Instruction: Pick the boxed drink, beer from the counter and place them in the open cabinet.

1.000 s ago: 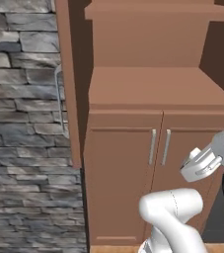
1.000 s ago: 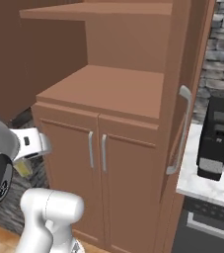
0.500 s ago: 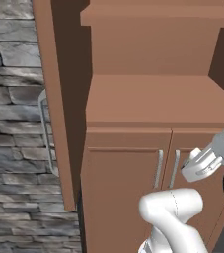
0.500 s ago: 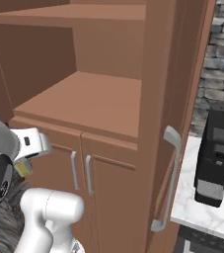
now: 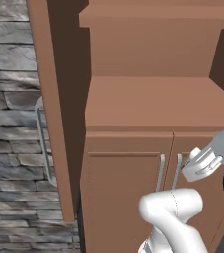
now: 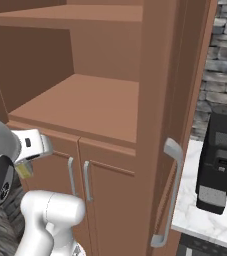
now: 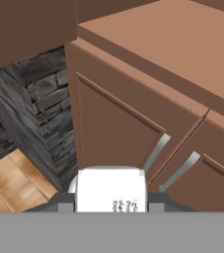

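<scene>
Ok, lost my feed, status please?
Gripper shut on boxed drink. Open cabinet shelf niche dead ahead, above the carton. Lower doors shut; nothing in the way.

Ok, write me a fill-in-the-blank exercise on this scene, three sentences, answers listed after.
1. The end effector is shut on the ____, a white carton.
2. The two lower doors of the open cabinet are ____, their silver bar handles side by side.
3. In the right base view, the dark appliance stands on a ____ marbled top beside the cabinet.

Missing words: boxed drink; closed; white
</scene>
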